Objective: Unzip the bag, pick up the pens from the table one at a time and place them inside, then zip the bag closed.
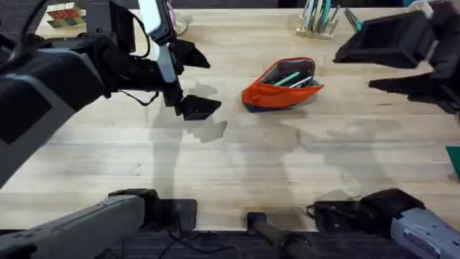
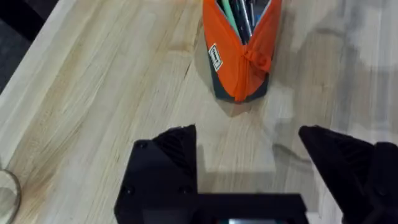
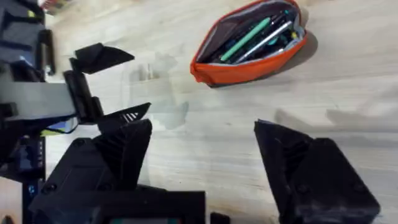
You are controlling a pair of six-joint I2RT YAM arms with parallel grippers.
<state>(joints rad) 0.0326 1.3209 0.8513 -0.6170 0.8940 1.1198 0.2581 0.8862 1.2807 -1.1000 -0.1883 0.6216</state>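
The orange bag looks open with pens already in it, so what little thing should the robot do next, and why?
Probably bring the right tool to the bag's right end and steady it for zipping. The bag gapes open on the table, a green pen and darker ones lie inside, and both tools are open, holding nothing; the right tool is already moving.

We see matte black arms with a white link on the left arm [image 1: 159, 32], black cabling, and angular wedge-shaped black fingers [image 2: 177, 146].

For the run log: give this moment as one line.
bag: unzipped, pens inside | left tool: open, empty | right tool: open, empty | pending: zip
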